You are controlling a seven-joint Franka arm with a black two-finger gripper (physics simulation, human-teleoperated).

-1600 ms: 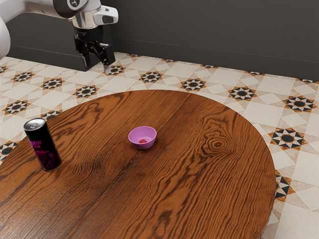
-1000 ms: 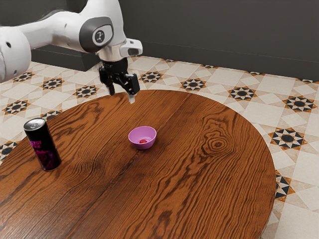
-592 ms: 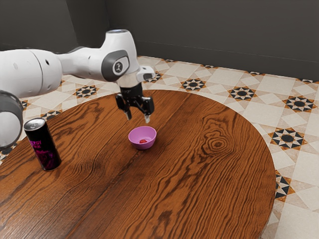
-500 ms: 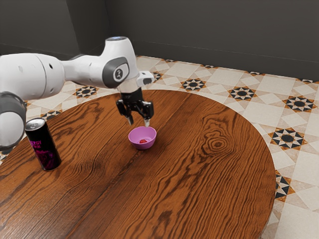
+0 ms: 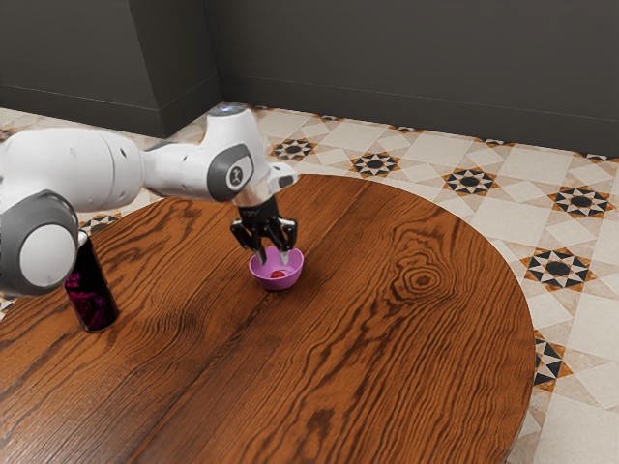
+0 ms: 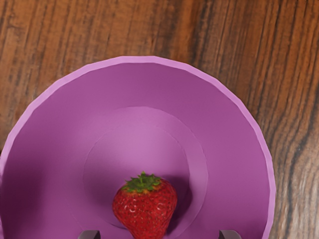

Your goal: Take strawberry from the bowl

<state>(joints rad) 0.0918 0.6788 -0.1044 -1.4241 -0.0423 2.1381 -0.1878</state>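
My gripper (image 5: 274,259) points down into the mouth of the small pink-purple bowl (image 5: 277,285), its two fingers apart. Inside the bowl, the red strawberry (image 5: 278,275) lies low, just below the fingertips. From the wrist view, the strawberry (image 6: 145,206) with its green leaves rests on the floor of the bowl (image 6: 139,87), off its centre. The fingertips of my gripper (image 6: 159,234) show at the lower edge, one on each side of the strawberry and not touching it.
A black can with magenta print (image 5: 92,295) stands upright towards the exterior view's left, its top partly hidden by the arm. The round wooden table (image 5: 387,338) bears both can and bowl.
My arm has come over the table from the exterior view's upper left and lowered, bringing the open gripper down to the bowl. Bowl, strawberry and can have stayed put.
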